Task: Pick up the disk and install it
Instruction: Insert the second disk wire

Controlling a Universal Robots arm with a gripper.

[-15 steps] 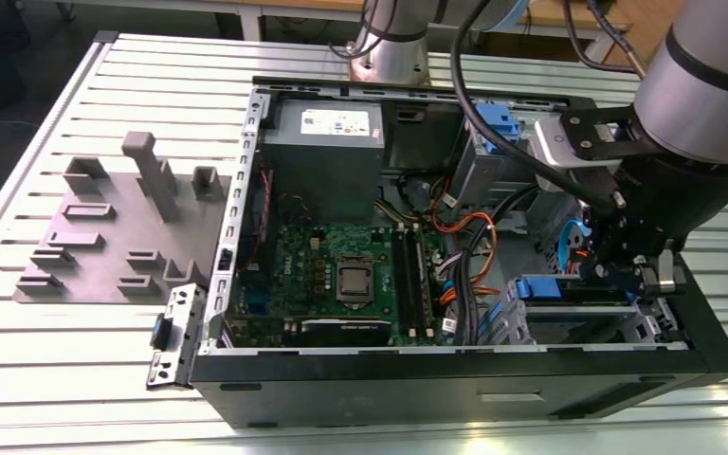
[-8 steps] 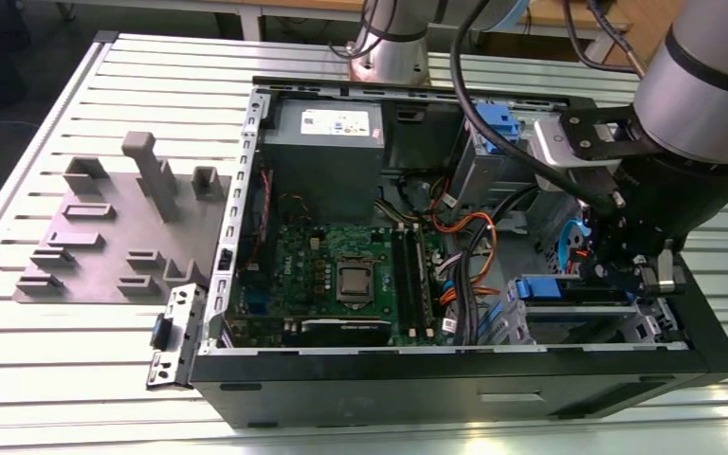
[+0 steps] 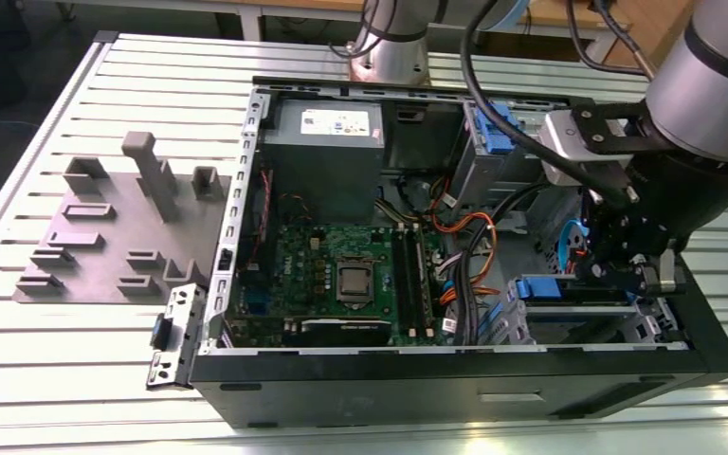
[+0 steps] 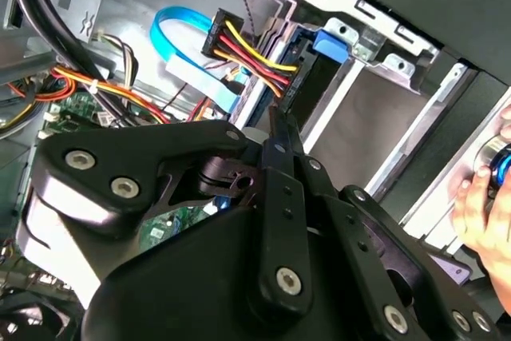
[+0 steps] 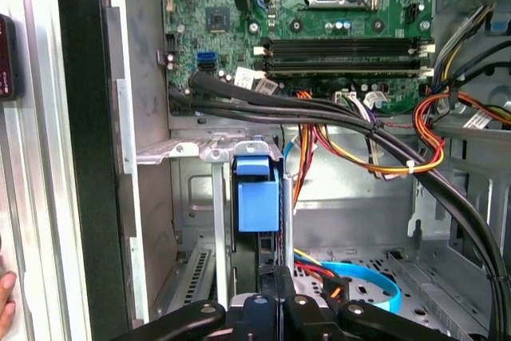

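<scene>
The disk (image 5: 257, 193) stands edge-on in a slot of the metal drive cage (image 5: 185, 149) inside the open computer case, its blue carrier frame facing outward. In the exterior view the disk (image 3: 554, 287) sits low at the right of the case. My gripper (image 5: 275, 279) is directly behind the disk's rear edge with its fingers closed together, tips at or very near that edge. In the second wrist view the gripper (image 4: 281, 127) points at the disk's (image 4: 318, 44) blue-edged side beside the cage wall. In the exterior view the gripper (image 3: 620, 277) reaches down into the case.
Bundled power cables (image 5: 375, 157) and a blue flat cable (image 4: 185, 44) run close beside the cage. The motherboard (image 3: 338, 275) and grey power supply (image 3: 326, 142) fill the rest of the case. A person's hand (image 4: 479, 197) rests at the case's outer side. A grey fixture (image 3: 111, 227) lies on the table.
</scene>
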